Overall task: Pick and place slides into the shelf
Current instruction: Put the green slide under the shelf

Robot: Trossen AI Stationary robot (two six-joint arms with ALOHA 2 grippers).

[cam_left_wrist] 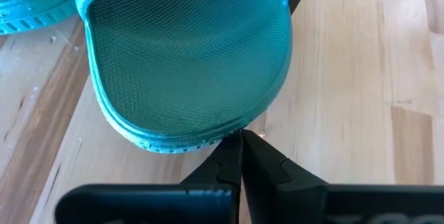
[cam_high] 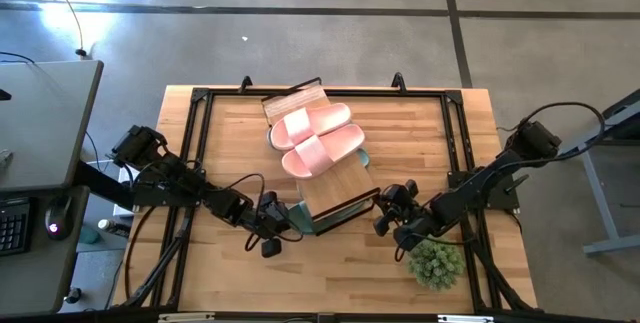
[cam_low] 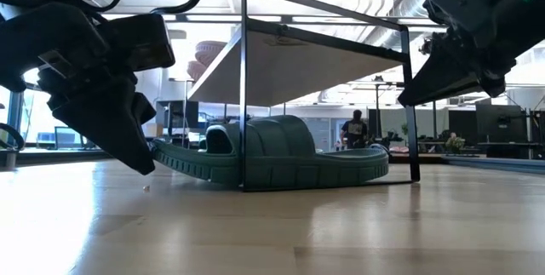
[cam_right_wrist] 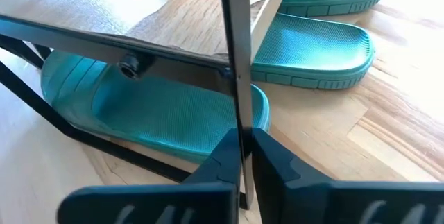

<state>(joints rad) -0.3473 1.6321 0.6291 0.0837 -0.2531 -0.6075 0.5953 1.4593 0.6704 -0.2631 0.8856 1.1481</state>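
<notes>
The shelf (cam_high: 340,188), a light wood plank on a thin black frame, stands askew mid-table. Two pink slides (cam_high: 320,138) lie on its top. Green slides lie flat on the table under it (cam_low: 281,151), and one pokes out at its near end (cam_left_wrist: 187,57). My left gripper (cam_high: 272,231) is shut, with its tips at that slide's rounded end. My right gripper (cam_high: 384,218) is at the shelf's near right corner, shut on a frame post. Two more green slides (cam_right_wrist: 316,50) show beyond the post in the right wrist view. My left gripper's shut fingertips (cam_left_wrist: 239,141) stand against the rim of the green slide's rounded end (cam_left_wrist: 208,141). They slant down at it from the table's near left. The slide lies flat on the table. My right gripper pinches the shelf's thin black upright post (cam_right_wrist: 234,106) between its two fingers. The fingers lie across the post and slant down from the table's right. The shelf's feet rest on the table.
A small green potted plant (cam_high: 435,263) stands just in front of my right arm, near the table's front right. A black rail frame (cam_high: 200,103) runs around the tabletop. Bare wood lies along the near edge between the arms.
</notes>
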